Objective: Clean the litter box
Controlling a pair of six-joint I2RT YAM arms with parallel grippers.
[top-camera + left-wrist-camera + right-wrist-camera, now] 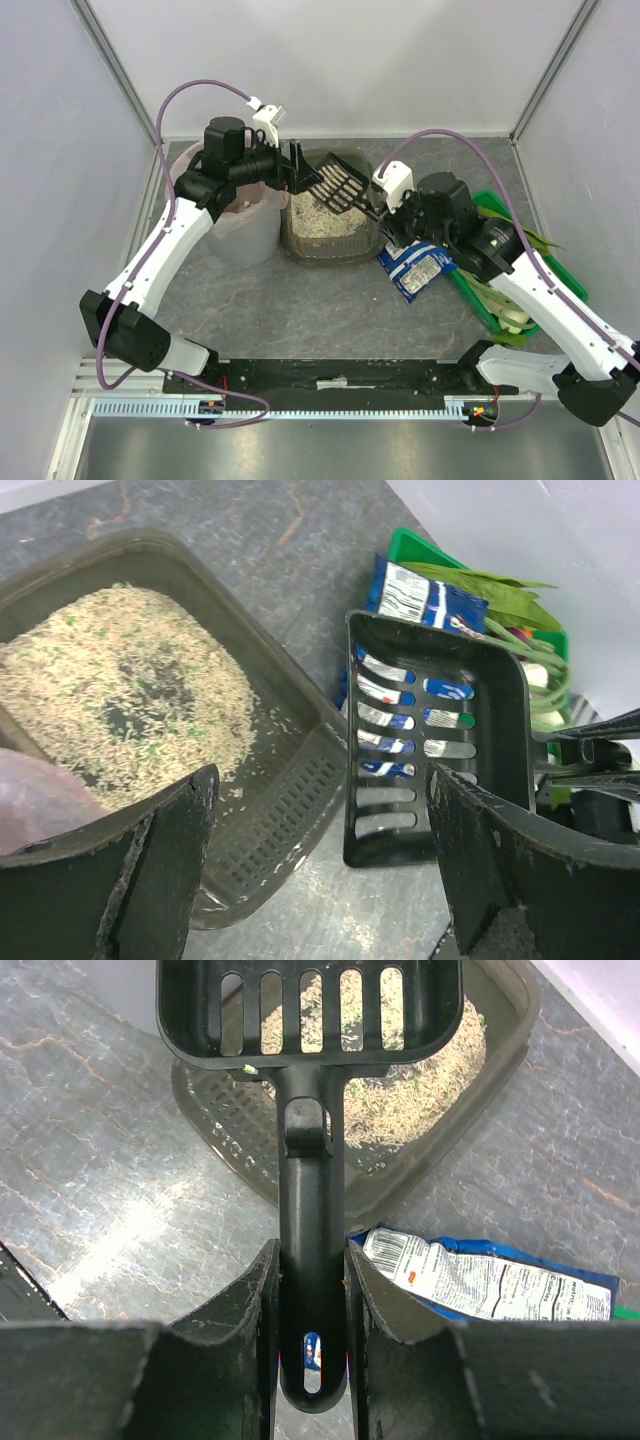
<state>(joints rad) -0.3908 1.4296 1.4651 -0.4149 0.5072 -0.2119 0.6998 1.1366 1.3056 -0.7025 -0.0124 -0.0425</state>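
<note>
litter box [330, 256] lies just ahead of my right gripper [310, 1260], which clamps the scoop [312, 1190] by its handle; left gripper [322, 780] hangs open above it. i worry the handle twists while digging, flicking granules [320, 222] onto the surface [300, 310].
</note>
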